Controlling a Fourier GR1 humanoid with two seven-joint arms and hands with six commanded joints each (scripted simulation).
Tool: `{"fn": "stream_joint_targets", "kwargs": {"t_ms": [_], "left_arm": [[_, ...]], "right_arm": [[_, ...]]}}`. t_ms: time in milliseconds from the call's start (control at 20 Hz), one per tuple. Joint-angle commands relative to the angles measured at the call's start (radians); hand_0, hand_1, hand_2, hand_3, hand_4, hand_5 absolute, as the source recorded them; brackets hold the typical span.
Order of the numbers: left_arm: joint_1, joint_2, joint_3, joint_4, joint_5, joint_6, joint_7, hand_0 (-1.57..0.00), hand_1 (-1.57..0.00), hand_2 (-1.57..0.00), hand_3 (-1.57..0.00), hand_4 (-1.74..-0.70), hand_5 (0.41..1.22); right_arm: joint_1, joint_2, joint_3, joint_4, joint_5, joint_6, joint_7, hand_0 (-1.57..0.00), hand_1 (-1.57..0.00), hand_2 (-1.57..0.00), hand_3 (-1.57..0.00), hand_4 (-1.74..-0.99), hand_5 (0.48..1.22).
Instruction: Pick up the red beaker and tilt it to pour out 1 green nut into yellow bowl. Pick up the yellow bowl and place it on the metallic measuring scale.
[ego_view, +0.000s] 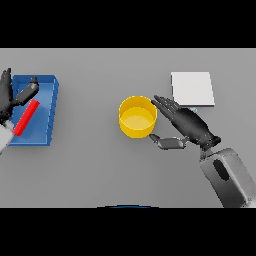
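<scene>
Right hand (187, 125) is held with fingers straight and unclenched, thumb spread below; yellow bowl (137, 116) sits just beside the fingertips, upright. Metallic measuring scale (192, 88) lies behind the fingers. Left hand (11, 100) is open beside red beaker (26, 117), over blue tray (45, 115).

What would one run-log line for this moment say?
left robot hand: open beside red beaker, over blue tray | right robot hand: open beside yellow bowl | scale: bare
</scene>
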Motion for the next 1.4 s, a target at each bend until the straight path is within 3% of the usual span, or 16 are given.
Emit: {"fn": "stream_joint_targets", "kwargs": {"t_ms": [0,350,600,850,1350], "left_arm": [[-0.005,0.001,0.004,0.006,0.003,-0.005,-0.007,-0.01,-0.01,-0.01,-0.01,-0.74,0.685],[0.008,0.017,0.006,-0.007,0.011,-0.014,-0.006,0.00,0.00,0.00,0.00,-0.75,0.704],[0.012,0.026,0.006,-0.014,0.012,-0.015,0.005,0.00,0.00,0.00,0.00,-0.75,0.701],[0.005,0.026,0.004,-0.010,0.008,-0.015,-0.007,0.00,0.00,0.00,0.00,-0.74,0.699],[0.021,0.048,0.016,-0.025,0.025,-0.026,0.000,0.00,0.00,0.00,0.00,-0.74,0.697]], "right_arm": [[-0.023,-0.023,0.018,0.023,0.018,0.021,-0.030,0.00,0.00,0.00,0.00,-1.197,0.677],[-0.232,-0.097,0.190,0.143,0.197,0.126,-0.112,0.00,0.00,0.00,0.00,-1.218,0.707],[-0.307,-0.073,0.258,0.234,0.228,0.200,-0.134,0.00,0.00,0.00,0.00,-1.221,0.722],[-0.382,-0.025,0.312,0.342,0.263,0.220,-0.138,0.00,0.00,0.00,0.00,-1.250,0.733],[-0.461,0.040,0.349,0.461,0.275,0.288,-0.105,0.00,0.00,0.00,-0.03,-1.282,0.749]]}}
